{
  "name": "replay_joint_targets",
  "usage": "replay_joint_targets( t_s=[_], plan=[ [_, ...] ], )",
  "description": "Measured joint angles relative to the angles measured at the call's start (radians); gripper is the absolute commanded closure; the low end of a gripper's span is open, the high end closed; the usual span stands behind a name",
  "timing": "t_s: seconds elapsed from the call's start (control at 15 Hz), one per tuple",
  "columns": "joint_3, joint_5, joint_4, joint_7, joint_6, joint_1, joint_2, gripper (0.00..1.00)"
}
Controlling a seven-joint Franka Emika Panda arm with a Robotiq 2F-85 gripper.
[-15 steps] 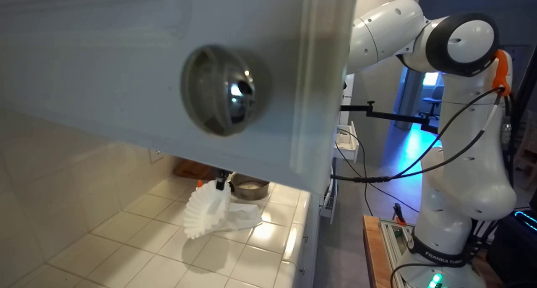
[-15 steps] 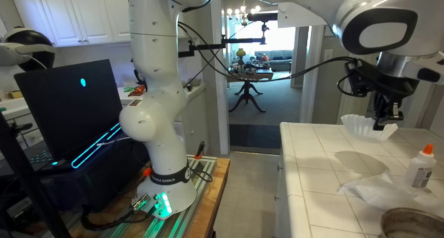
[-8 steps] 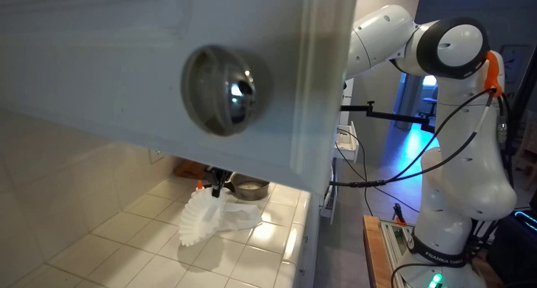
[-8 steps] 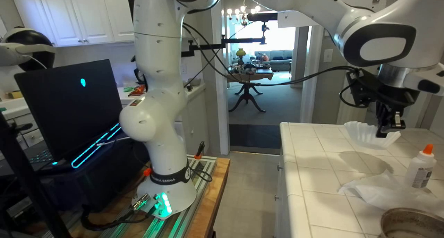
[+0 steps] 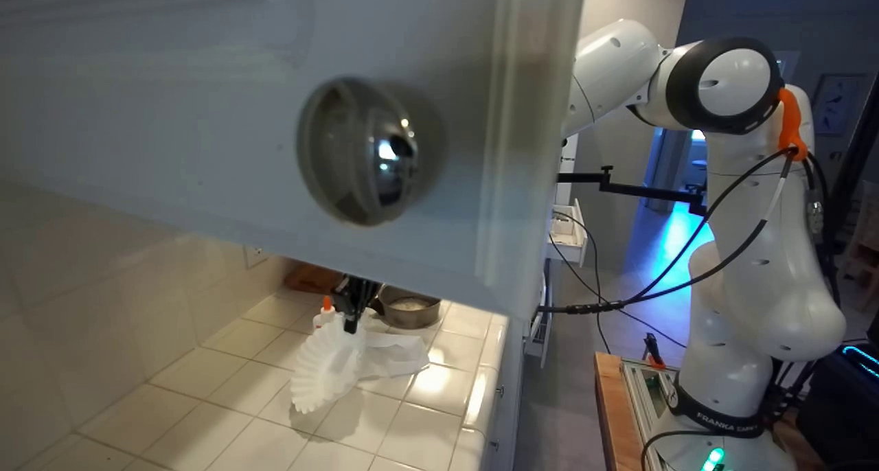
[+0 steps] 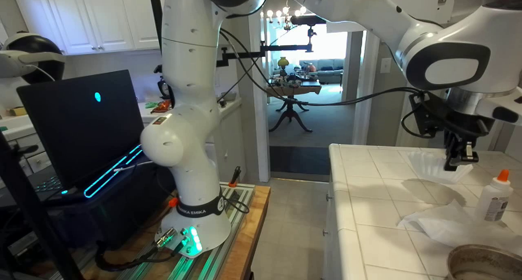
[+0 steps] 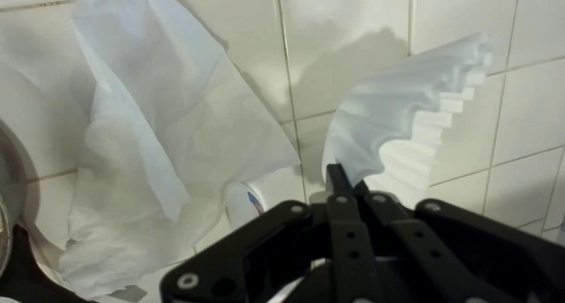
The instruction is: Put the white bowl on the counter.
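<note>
The white bowl [image 7: 388, 113], thin and fluted, hangs tilted, pinched at its rim, over the glossy, off-white tiled surface [image 6: 377, 208].

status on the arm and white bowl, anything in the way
End effector shut on edge of white bowl. Tilted, low over the counter, contact unclear. Crumpled white sheet, orange-capped bottle close by, might snag.

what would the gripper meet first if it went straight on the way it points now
The tiled counter, most likely: the gripper points down at it, and the fluted white bowl it holds reaches lower, so the bowl itself should touch first. The gap's depth is hard to judge.
</note>
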Motion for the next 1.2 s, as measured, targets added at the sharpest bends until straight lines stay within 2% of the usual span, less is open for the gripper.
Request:
replay_joint_targets(
  t_s=[1.07,1.2],
  plan=[
    [0.0,-0.081,0.0,0.003,0.042,0.006,0.05,1.0],
    [0.0,-0.092,0.0,0.003,0.042,0.006,0.051,0.73]
  ],
)
